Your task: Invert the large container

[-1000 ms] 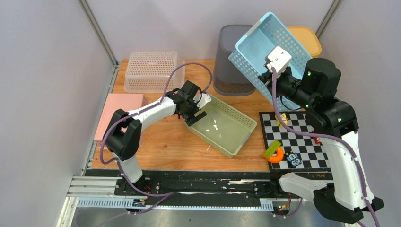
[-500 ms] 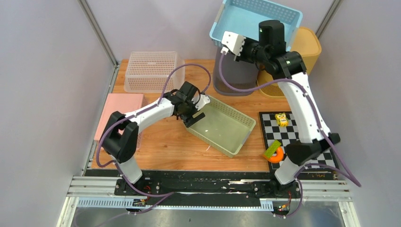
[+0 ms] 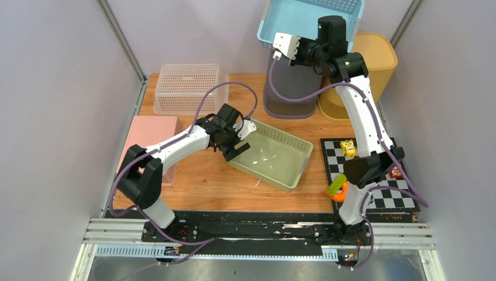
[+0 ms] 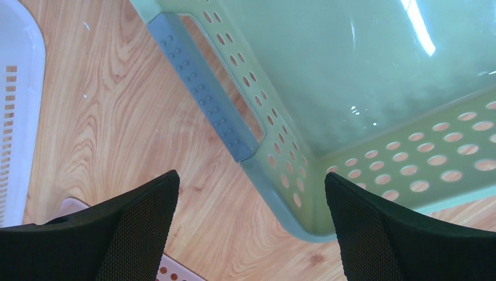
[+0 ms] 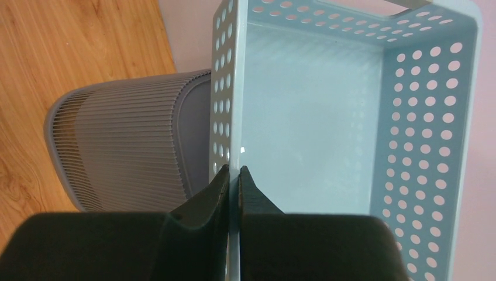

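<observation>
right gripper (image 5: 234, 174) clenched on blue basket (image 3: 304, 14) wall, holding it aloft at top centre above grey bin (image 3: 286, 88) for flip clearance; left gripper (image 4: 250, 188) released, straddling green basket (image 4: 351, 70) corner

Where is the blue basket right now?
Top view: the blue basket hangs at the far edge, right of centre, above the grey bin and beside the yellow bin, its wall pinched in the right gripper.

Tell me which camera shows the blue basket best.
Right wrist: the blue basket fills the frame, its side wall pinched in the right claw. Top external crops it at the frame's edge. Left wrist misses it.
</observation>
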Action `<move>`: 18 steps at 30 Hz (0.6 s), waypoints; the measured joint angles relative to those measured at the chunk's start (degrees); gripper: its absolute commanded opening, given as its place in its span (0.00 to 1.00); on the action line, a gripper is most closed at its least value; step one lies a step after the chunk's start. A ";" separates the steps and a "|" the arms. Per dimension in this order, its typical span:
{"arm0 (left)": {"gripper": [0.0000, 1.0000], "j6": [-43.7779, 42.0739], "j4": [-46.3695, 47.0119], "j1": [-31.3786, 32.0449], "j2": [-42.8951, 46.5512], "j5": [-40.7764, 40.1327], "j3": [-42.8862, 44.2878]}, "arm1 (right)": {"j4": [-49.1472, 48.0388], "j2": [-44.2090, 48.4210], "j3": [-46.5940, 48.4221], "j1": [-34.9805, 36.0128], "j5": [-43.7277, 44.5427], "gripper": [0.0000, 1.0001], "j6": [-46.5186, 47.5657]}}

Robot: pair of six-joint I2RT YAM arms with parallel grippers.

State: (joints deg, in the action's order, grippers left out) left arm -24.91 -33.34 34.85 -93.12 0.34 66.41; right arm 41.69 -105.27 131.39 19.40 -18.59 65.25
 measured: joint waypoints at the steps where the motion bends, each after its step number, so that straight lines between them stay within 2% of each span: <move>1: 0.95 0.00 -0.13 0.00 0.33 0.02 -0.07 | -0.07 -0.39 0.00 -0.31 -0.46 0.03 0.02; 4: 0.97 -0.02 -0.35 0.00 1.53 0.00 -0.28 | -0.13 -1.44 -0.02 -0.92 -1.40 0.07 0.11; 11: 1.00 -0.39 -1.53 0.00 6.16 0.04 -0.61 | -1.42 -2.21 -0.55 -1.44 -2.67 0.26 0.66; 18: 1.00 -0.96 -2.62 0.00 9.22 0.70 -0.66 | -4.15 -2.21 -0.85 -1.90 -2.80 0.33 1.77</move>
State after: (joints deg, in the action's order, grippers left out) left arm -25.87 -35.97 34.85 -83.90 1.04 65.76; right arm 37.54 -107.48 130.54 17.50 -21.39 67.02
